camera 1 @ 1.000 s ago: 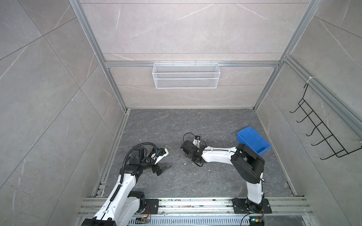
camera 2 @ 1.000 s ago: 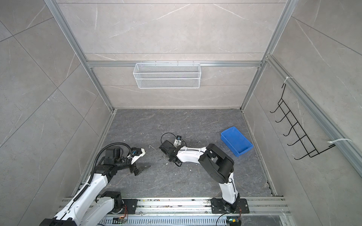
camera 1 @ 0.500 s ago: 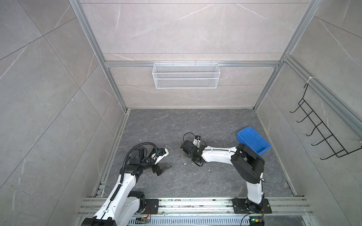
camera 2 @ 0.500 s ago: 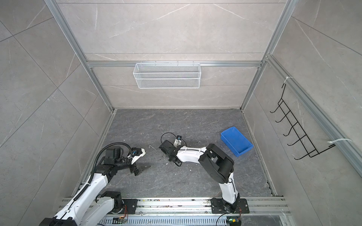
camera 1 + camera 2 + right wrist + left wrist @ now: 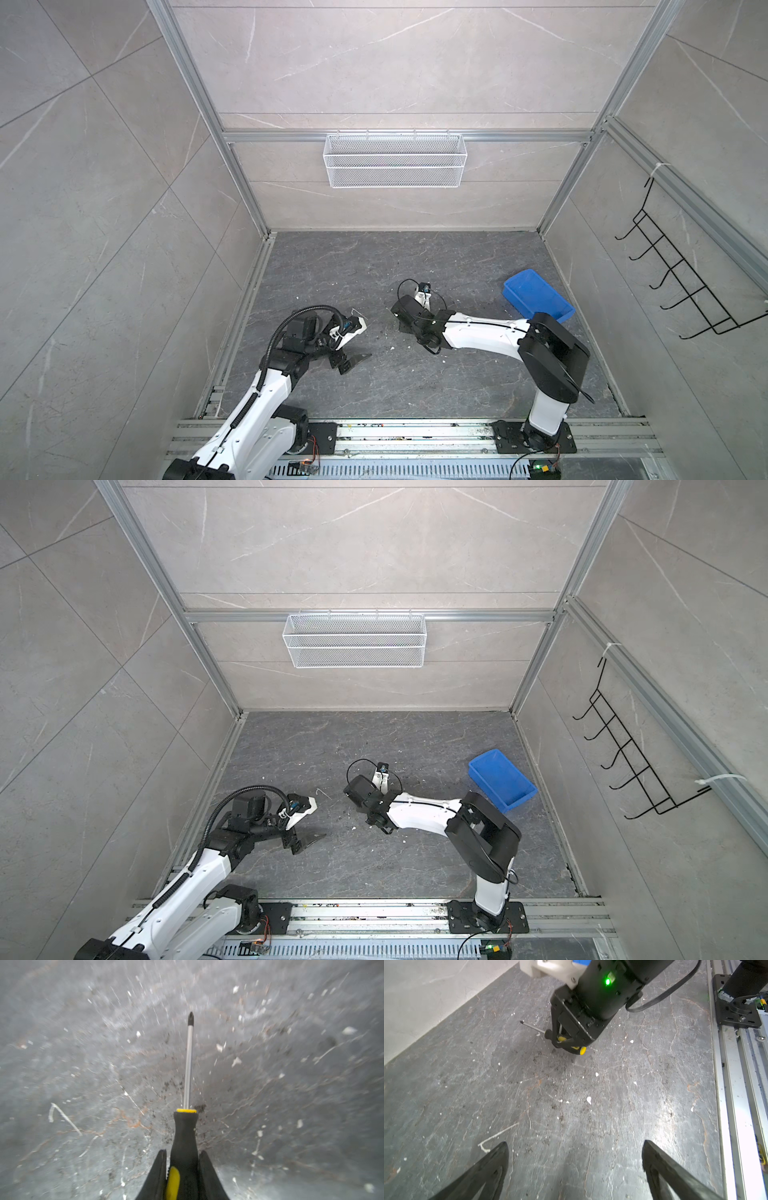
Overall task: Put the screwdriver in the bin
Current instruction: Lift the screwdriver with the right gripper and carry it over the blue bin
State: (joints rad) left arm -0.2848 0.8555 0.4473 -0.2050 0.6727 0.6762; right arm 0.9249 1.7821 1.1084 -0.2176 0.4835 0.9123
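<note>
Two fingers (image 5: 158,1174) of the right hand (image 5: 183,1153) pinch the screwdriver (image 5: 185,1132) by its handle, while the left hand (image 5: 575,1142) stands spread wide.

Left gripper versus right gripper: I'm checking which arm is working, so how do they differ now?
The left gripper stands wide open and empty; the right gripper is shut on the screwdriver. The left gripper sits at the left side of the floor; the right gripper reaches to the middle, away from the bin. Both have black fingers.
</note>
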